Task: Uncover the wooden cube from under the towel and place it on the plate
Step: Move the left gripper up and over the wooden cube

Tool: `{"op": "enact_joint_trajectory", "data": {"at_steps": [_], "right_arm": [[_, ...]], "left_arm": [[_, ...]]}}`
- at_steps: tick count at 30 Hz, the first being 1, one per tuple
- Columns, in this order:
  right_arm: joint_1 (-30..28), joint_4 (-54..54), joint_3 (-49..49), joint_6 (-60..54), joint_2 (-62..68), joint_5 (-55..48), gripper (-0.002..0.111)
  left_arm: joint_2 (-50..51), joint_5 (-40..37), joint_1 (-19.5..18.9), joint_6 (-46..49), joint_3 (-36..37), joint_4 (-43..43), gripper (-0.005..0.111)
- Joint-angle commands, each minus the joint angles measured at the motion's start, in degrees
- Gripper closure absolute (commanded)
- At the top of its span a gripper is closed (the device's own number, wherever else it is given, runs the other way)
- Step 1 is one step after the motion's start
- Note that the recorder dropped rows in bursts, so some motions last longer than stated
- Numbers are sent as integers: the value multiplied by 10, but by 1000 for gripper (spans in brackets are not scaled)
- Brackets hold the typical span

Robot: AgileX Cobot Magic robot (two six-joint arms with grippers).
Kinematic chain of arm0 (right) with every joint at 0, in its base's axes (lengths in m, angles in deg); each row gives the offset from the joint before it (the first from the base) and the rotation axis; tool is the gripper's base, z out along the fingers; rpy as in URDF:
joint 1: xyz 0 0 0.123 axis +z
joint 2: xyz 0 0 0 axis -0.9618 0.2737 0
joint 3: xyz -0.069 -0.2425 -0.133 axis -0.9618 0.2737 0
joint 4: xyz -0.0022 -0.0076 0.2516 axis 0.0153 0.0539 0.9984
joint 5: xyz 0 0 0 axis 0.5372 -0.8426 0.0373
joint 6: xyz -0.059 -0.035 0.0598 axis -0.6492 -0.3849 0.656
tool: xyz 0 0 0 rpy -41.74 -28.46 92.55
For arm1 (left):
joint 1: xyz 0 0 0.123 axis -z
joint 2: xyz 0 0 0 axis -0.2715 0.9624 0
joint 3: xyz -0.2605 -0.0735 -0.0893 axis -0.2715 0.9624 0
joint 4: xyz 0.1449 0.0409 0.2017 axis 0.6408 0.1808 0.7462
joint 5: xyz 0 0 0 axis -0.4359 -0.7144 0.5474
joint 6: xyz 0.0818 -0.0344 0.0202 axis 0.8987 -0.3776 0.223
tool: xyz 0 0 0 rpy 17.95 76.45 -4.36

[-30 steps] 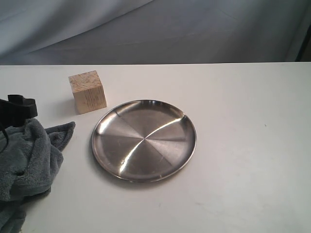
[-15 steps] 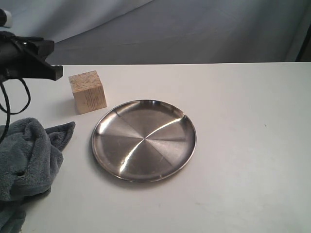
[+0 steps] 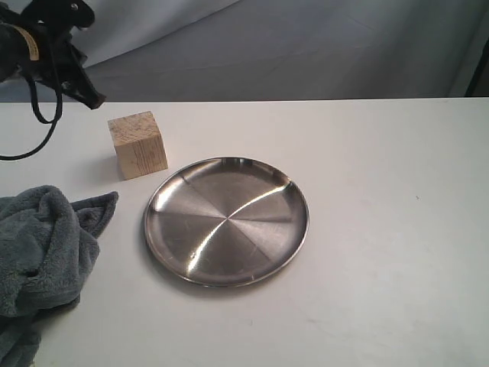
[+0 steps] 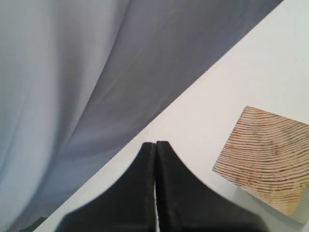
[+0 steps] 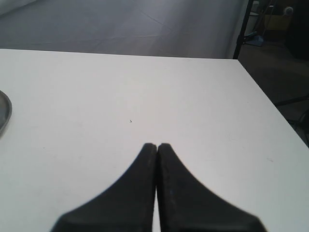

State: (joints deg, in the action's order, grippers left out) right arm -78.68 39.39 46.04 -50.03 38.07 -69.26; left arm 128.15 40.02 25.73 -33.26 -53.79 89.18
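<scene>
The exterior view looks down aslant over the table (image 3: 382, 252) toward a grey backdrop (image 3: 306, 46). The left wrist view sits close above the wooden cube (image 4: 268, 176) — shared with the exterior. The right wrist view skims low over the table, catching what is probably the plate (image 5: 3, 113) at its edge.

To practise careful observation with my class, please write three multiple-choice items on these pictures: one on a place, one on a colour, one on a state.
1. Relative to the plate, the wooden cube sits:
A. on it
B. beside it, on the table
C. beneath it

2. The towel is:
A. dark grey-blue
B. red
C. white

3. The left gripper is:
A. open
B. shut and empty
C. shut on the wooden cube

Answers:
1 B: the wooden cube stands on the table outside the plate's rim.
2 A: the bunched plush cloth is grey-blue.
3 B: in the left wrist view its fingers meet with nothing between them.
</scene>
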Motion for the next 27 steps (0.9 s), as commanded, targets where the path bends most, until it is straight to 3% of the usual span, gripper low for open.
{"op": "enact_joint_trajectory", "data": {"at_steps": [1, 8, 15, 20, 24, 27], "right_arm": [[0, -1, 2, -5, -3, 1, 108], [0, -1, 2, -5, -3, 1, 108], [0, -1, 2, -5, -3, 1, 108], [0, -1, 2, -5, -3, 1, 108], [0, -1, 2, -5, -3, 1, 108], [0, -1, 2, -5, -3, 1, 108]], "left_arm": [[42, -3, 2, 67, -27, -69, 107], [98, -50, 2, 170, -73, -169, 107], [135, -159, 2, 492, -121, -510, 107], [132, -115, 3, 546, -126, -577, 103], [134, -132, 2, 551, -126, -573, 84], [135, -137, 2, 554, -126, -568, 49]]}}
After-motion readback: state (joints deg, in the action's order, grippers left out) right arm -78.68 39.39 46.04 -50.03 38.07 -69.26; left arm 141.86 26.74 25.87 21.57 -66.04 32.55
